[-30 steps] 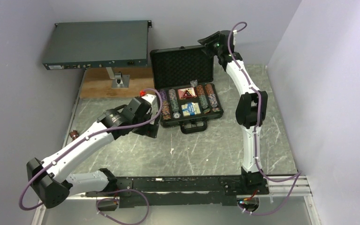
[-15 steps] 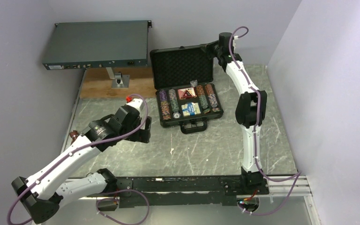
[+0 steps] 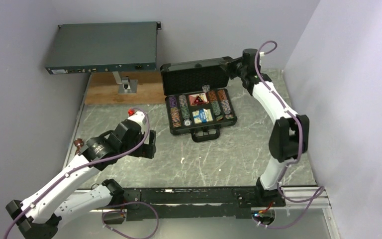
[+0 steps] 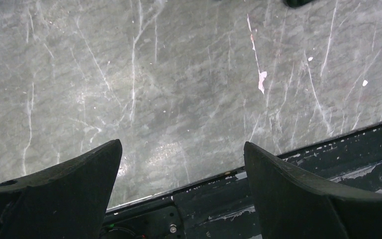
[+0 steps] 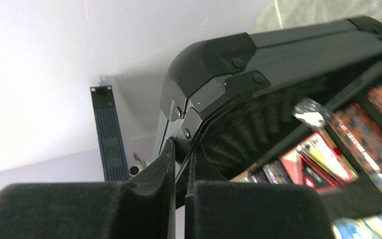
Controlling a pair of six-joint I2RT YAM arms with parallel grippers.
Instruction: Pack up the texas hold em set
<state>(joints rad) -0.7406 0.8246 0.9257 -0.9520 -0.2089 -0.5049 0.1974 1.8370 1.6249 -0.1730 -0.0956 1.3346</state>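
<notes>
Packing looks nearly done: striped chip rows (image 3: 179, 110), card decks (image 3: 202, 115) and the red triangle (image 3: 198, 99) sit inside the black briefcase (image 3: 201, 130), mid-table. Its lid (image 3: 195, 75) leans partway down (not latched). The right gripper (image 5: 180, 149), fingers together, presses against the lid's top right corner. The left gripper (image 4: 181, 145) hangs wide apart over the marbled table (image 3: 219, 159), well away. A grey rack-mount box (image 3: 102, 47) stands behind-left, and nothing seems to block the lid.

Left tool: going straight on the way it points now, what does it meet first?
Most likely the grey table top, just beyond the black rail. Nothing else shows ahead of the open left tool, though depth is unclear.
</notes>
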